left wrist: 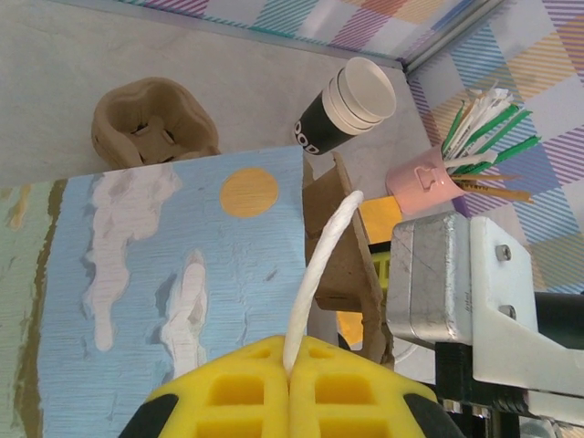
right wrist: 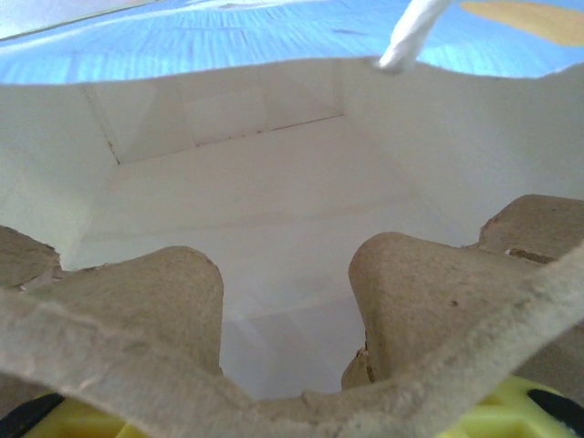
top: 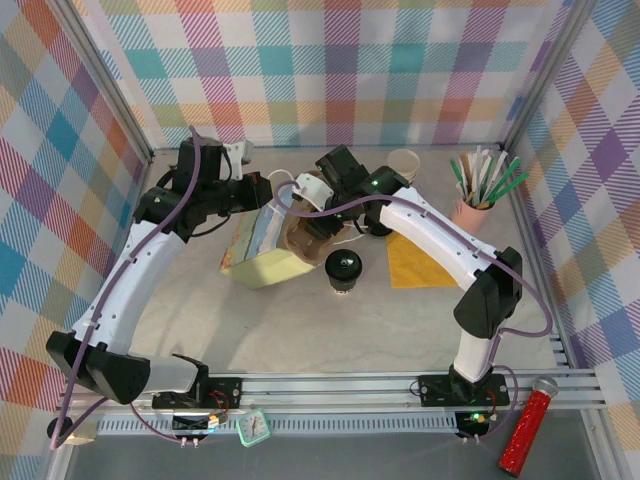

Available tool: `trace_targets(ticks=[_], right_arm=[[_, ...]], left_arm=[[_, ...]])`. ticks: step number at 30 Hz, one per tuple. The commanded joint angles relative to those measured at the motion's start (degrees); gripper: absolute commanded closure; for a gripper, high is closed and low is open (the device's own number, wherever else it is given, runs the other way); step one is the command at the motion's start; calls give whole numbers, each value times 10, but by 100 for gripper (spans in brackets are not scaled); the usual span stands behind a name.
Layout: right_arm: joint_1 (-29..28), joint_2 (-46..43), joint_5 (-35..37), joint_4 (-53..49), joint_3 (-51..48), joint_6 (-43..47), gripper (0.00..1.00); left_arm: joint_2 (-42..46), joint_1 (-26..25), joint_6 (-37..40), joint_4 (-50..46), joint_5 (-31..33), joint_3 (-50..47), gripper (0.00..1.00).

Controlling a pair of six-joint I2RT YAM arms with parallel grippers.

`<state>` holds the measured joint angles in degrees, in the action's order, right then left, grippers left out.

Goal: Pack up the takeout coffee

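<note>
The takeout coffee (top: 344, 268), a black cup with a glossy black lid, stands upright on the table just right of the paper bag (top: 262, 248). The bag carries a blue sky picture (left wrist: 182, 274) and its mouth faces right. My left gripper (left wrist: 290, 376) is shut on the bag's white handle (left wrist: 321, 265), holding that side up. My right gripper (right wrist: 292, 424) holds a brown pulp cup carrier (right wrist: 392, 274), whose posts sit at the bag's mouth, with the white bag interior (right wrist: 274, 201) beyond. From above, the carrier (top: 300, 238) lies between the bag and the coffee.
A second pulp carrier (left wrist: 151, 123) rests behind the bag. Lidless black cups (top: 403, 163) are stacked at the back. A pink holder of stirrers (top: 475, 205) stands at right, with an orange napkin (top: 420, 262) in front of it. A red cylinder (top: 530, 432) lies beyond the near rail.
</note>
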<state>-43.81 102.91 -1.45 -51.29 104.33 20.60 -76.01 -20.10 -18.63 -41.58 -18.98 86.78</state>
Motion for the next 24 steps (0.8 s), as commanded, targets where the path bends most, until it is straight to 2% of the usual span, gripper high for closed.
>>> trace_targets(ticks=[1, 13, 19, 24], right_arm=[[4, -9, 12, 24, -8, 0, 52], [2, -46, 54, 65, -32, 6, 52], [-11, -44, 21, 36, -9, -1, 52], [-30, -33, 5, -52, 66, 0, 52]], left_arm=[[8, 3, 3, 8, -13, -4, 100], [4, 3, -24, 15, 23, -3, 100], [12, 3, -77, 53, 18, -7, 100], [32, 3, -156, 109, -1, -27, 100]])
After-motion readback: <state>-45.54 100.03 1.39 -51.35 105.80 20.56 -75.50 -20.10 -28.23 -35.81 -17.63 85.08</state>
